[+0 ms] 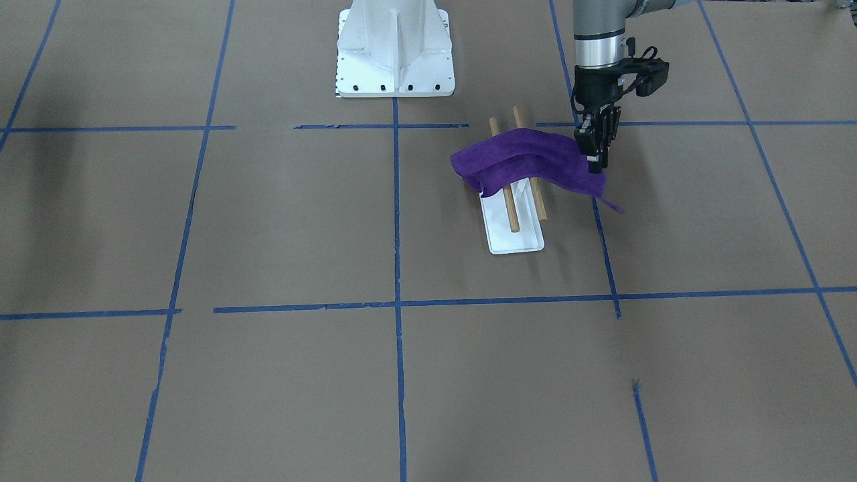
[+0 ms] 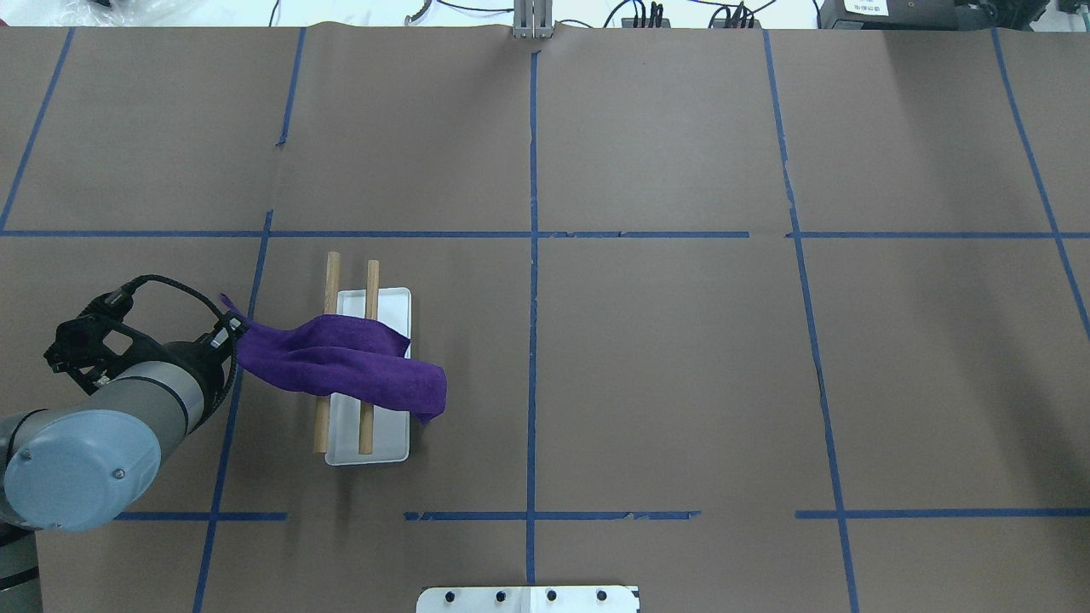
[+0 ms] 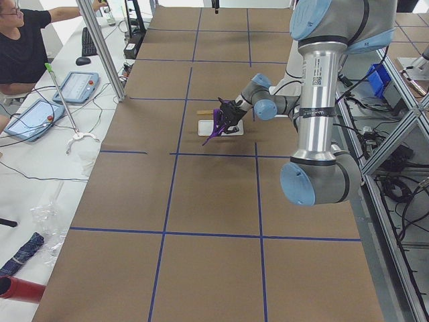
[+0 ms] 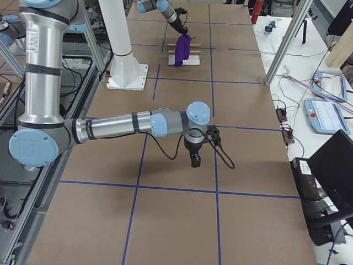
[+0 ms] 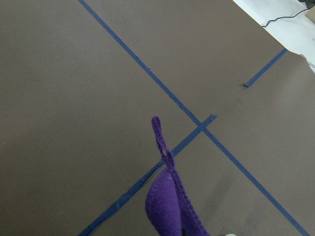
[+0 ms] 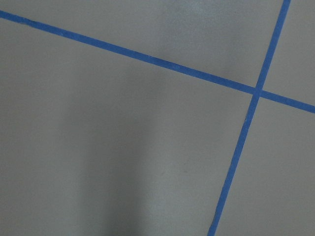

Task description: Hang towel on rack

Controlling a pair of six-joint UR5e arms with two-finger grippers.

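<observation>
A purple towel (image 1: pixel 522 159) lies across both wooden dowels (image 1: pixel 513 213) of the rack, whose white tray base (image 1: pixel 515 242) sits on the brown table. One end of the towel hangs past the tray's far side (image 2: pixel 426 393). My left gripper (image 1: pixel 594 161) is shut on the towel's other end, just beside the rack and above the table; it also shows in the overhead view (image 2: pixel 232 332). The left wrist view shows only a towel corner (image 5: pixel 170 206) over the table. My right gripper (image 4: pixel 195 161) hangs over bare table far from the rack; I cannot tell whether it is open or shut.
The large white metal pedestal (image 1: pixel 395 50) stands behind the rack at the robot's base. Blue tape lines (image 2: pixel 532 255) grid the brown table. An operator (image 3: pixel 20 47) sits by tablets on the side bench past the table's edge.
</observation>
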